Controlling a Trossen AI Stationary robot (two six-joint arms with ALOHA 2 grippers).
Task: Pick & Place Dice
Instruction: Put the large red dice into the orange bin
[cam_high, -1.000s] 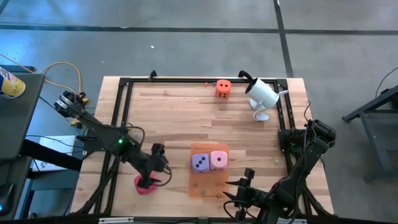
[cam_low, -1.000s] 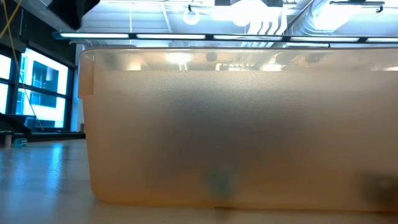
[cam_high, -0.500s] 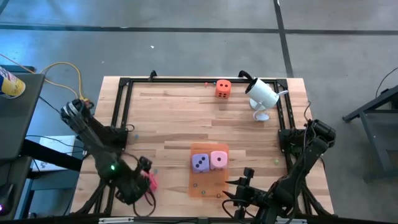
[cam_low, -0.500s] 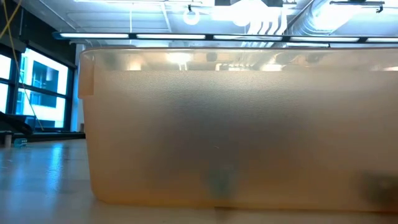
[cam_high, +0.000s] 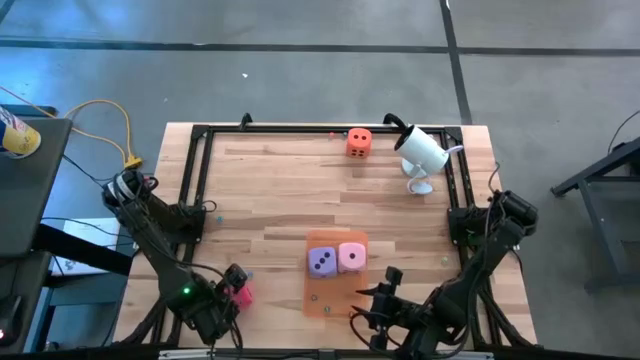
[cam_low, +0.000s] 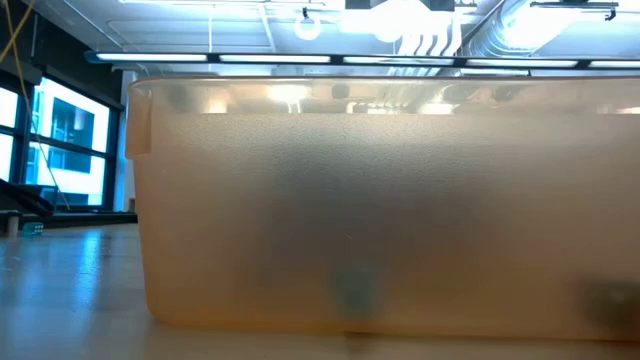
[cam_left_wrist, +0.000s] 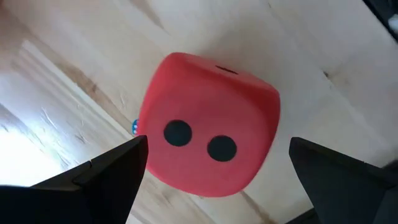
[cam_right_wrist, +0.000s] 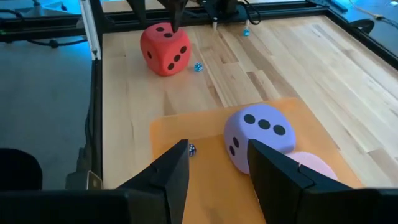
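Taking the orange mat (cam_high: 335, 272) as landmark: well to its left, the left gripper (cam_high: 232, 290) hangs over the red die (cam_high: 242, 294), fingers spread wide to either side of it, not clamped. The purple die (cam_high: 321, 262) and pink die (cam_high: 351, 257) sit touching on the mat. Far beyond the mat, the orange die (cam_high: 359, 142) lies near the white mug (cam_high: 420, 152). The right gripper (cam_high: 378, 305) hovers at the mat's near edge, fingers partly apart, empty.

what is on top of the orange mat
The purple die and the pink die sit side by side on the orange mat. Tiny beads show too; whatever lies under the dice is covered.
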